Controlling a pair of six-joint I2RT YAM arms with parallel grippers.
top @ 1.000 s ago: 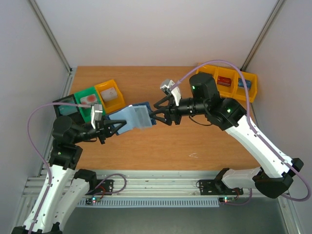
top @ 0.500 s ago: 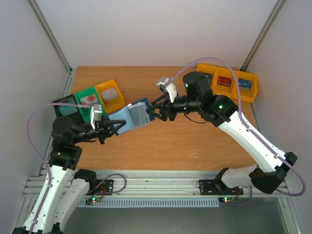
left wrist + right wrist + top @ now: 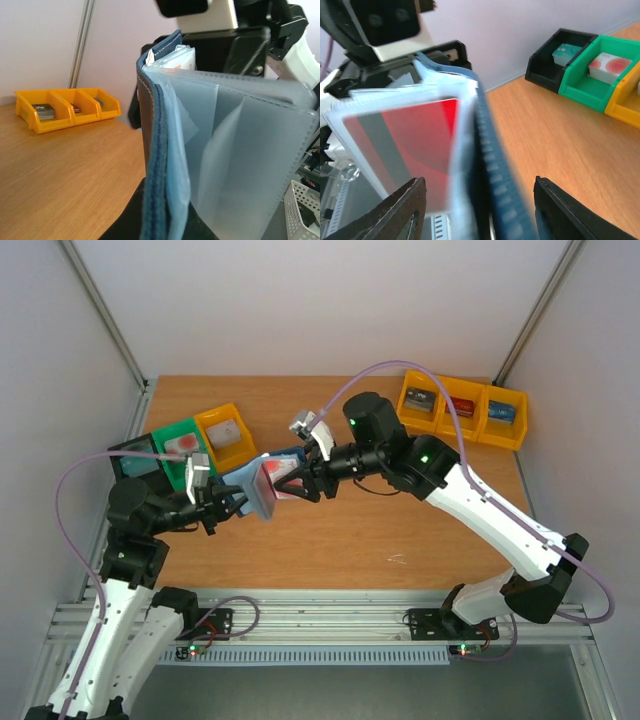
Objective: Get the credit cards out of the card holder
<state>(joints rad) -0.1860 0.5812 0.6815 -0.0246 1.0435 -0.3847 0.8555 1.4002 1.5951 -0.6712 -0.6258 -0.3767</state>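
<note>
The navy card holder (image 3: 258, 490) is held upright above the table by its near edge, with my left gripper (image 3: 232, 504) shut on it. In the left wrist view its navy spine (image 3: 155, 150) and pale pocketed lining (image 3: 250, 150) fill the frame, and a pale card (image 3: 175, 57) pokes out at the top. A red credit card (image 3: 415, 135) shows behind a clear pocket. My right gripper (image 3: 482, 210) is open. Its fingers (image 3: 410, 210) stand on either side of the holder's far edge (image 3: 492, 165) without touching it. A white card with red circles also shows, by my right gripper.
A row of yellow bins (image 3: 460, 405) with small items stands at the back right. Black (image 3: 130, 460), green (image 3: 175, 440) and yellow (image 3: 225, 430) bins sit at the back left, just behind the held holder. The table's side walls are close.
The right arm has swung left toward the holder, and its open jaws now straddle the holder's far edge. A pocket page of the holder has swung up on edge, so the red card faces sideways. The left arm stayed put.
</note>
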